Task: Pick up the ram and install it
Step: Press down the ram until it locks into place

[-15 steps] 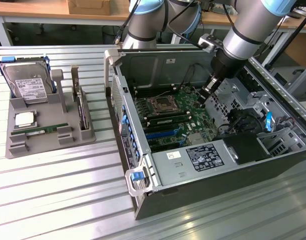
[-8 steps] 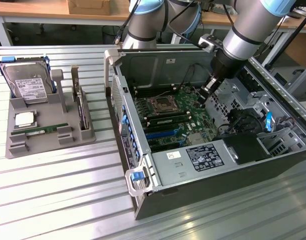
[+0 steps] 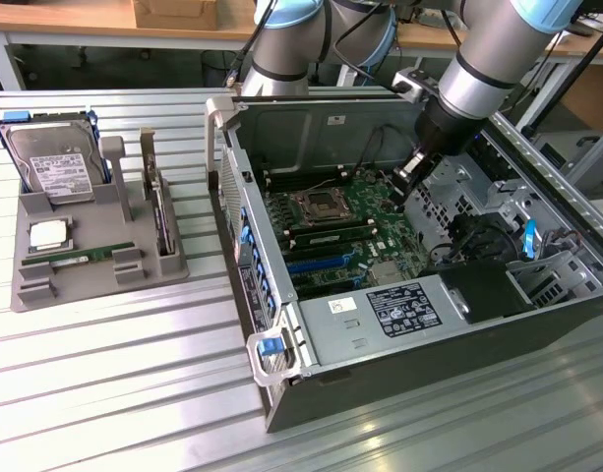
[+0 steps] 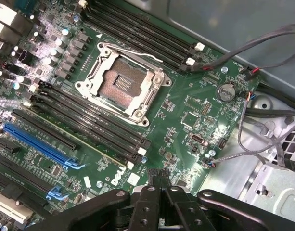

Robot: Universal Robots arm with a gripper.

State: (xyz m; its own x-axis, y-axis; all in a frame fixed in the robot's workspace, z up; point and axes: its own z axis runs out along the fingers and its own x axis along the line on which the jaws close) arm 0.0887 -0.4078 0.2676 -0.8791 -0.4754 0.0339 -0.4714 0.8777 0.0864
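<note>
A long green ram stick (image 3: pixel 80 258) lies flat on the grey holder tray (image 3: pixel 30 290) at the exterior view's left, far from my gripper. A second green stick (image 3: pixel 328 229) sits in a memory slot of the motherboard (image 3: pixel 380 241), beside the empty processor socket (image 3: pixel 315 205). In the wrist view that seated stick (image 4: pixel 80 139) runs along the slot nearest the blue slot (image 4: pixel 36 142). My gripper (image 3: pixel 400 190) hangs low over the board inside the open case. Its black fingertips are pressed together with nothing between them (image 4: pixel 158 176).
The tray also holds a silver hard drive (image 3: pixel 55 162), a small square processor chip (image 3: pixel 47 234) and an upright card (image 3: pixel 161 211). The case walls (image 3: pixel 237 246), loose cables (image 4: pixel 262 38) and a metal drive cage (image 3: pixel 478 211) surround the gripper. The table top (image 3: pixel 114 393) is ribbed metal.
</note>
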